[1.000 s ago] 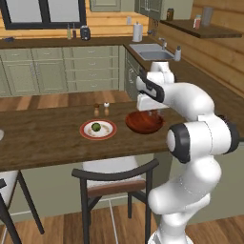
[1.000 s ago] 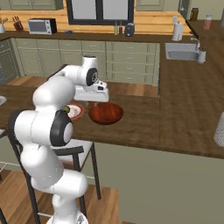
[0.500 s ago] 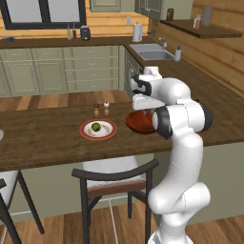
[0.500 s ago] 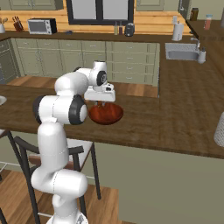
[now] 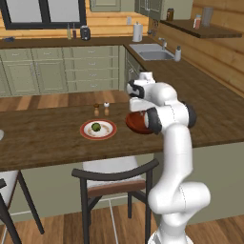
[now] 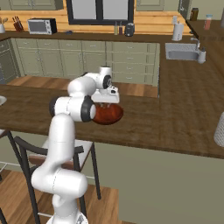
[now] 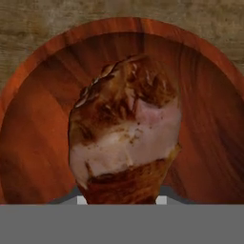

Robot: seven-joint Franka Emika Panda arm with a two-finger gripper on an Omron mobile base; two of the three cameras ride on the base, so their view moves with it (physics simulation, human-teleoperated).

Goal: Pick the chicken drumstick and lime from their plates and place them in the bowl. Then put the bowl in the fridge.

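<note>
So the gripper (image 5: 137,106) was clamped on the drumstick (image 7: 126,131), bowl (image 7: 38,119) right below the fingers. Drop wasn't done yet; lime (image 5: 96,127) sat on its plate (image 5: 110,131), well off sideways, fridge trip left.

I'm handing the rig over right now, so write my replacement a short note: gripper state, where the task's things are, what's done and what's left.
Gripper: over the wide reddish-brown wooden bowl, with the reddish-brown cooked chicken drumstick right in front of the hand camera; the fingers are hidden, so a grip can't be confirmed.
Small glossy green lime: on the red-rimmed white plate, on the wooden counter left of the bowl.
Done: drumstick brought over the bowl.
Left: confirm the drumstick sits in the bowl, move the lime in, put the bowl in the fridge.
</note>
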